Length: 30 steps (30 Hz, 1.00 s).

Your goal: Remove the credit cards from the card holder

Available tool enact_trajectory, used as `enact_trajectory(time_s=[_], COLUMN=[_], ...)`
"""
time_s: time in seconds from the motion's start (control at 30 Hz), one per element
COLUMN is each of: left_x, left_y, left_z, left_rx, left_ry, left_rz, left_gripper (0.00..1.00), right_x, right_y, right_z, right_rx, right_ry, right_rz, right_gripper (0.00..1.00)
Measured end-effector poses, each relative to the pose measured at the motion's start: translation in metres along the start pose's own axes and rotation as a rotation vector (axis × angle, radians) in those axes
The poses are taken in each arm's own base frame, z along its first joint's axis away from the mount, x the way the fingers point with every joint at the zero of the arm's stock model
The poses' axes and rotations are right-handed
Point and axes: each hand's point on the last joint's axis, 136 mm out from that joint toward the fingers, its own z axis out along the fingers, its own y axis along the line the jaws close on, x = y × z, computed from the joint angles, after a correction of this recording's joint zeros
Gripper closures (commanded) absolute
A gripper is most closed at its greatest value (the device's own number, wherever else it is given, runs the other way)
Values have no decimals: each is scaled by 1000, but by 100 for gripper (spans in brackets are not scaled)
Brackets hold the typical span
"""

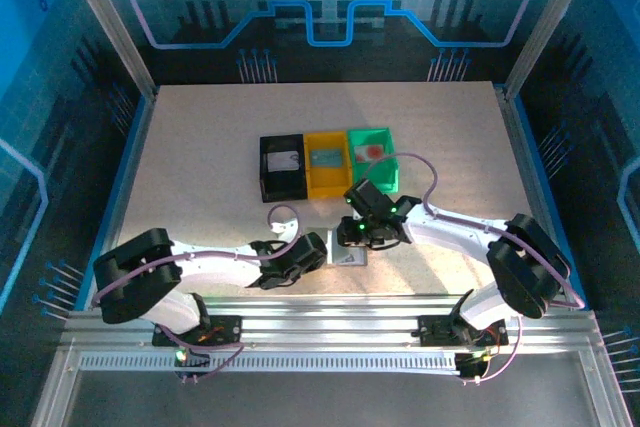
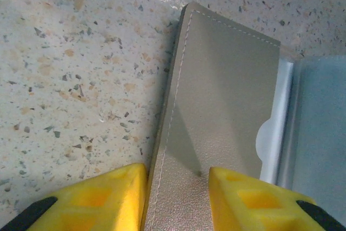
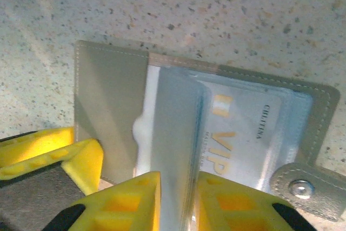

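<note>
The grey card holder (image 1: 351, 258) lies open on the table near the front middle. Its left flap (image 2: 221, 90) runs between the fingers of my left gripper (image 2: 178, 174), which is part open. My right gripper (image 3: 178, 179) is shut on an upright pale blue-grey pocket leaf (image 3: 175, 128); thin card edges show along its right side. A whitish credit card with gold "VIP" lettering (image 3: 248, 133) sits in the flat pocket beside it. The tab clasp (image 3: 303, 187) lies at the wallet's right end. Both grippers meet over the wallet in the top view.
Behind the wallet stand three bins in a row: black (image 1: 283, 169), yellow (image 1: 327, 162) and green (image 1: 372, 154). Each holds a card; the one in the green bin has a red round mark. Speckled tabletop surrounds the wallet.
</note>
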Motion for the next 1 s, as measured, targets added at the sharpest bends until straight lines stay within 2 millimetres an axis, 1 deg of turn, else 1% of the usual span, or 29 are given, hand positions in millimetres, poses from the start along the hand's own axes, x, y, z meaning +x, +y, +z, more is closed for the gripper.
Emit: enact_trajectory(time_s=[0.13, 0.23, 0.3, 0.4, 0.5, 0.63, 0.83, 1.0], left_x=[3, 12, 19, 24, 24, 21, 13, 11], left_y=[-1, -1, 2, 13, 26, 37, 40, 44], left_z=[-3, -9, -14, -22, -30, -41, -56, -59], left_rx=[19, 27, 21, 1, -21, -31, -16, -24], left_ry=[21, 66, 97, 123, 128, 127, 108, 103], left_rz=[-4, 8, 20, 32, 38, 40, 26, 26], left_gripper=[61, 60, 60, 59, 59, 58, 57, 57], right_x=[1, -3, -4, -4, -2, -1, -1, 1], right_y=[8, 20, 27, 33, 35, 36, 45, 50], right_z=[-1, -2, -2, 0, 4, 10, 17, 22], right_rx=[-16, -38, -50, -58, -55, -54, -60, -64], right_ry=[1, -2, -3, 2, 11, 22, 30, 41], right_rz=[-13, -27, -36, -47, -54, -55, -67, -69], right_gripper=[78, 76, 75, 74, 74, 74, 74, 74])
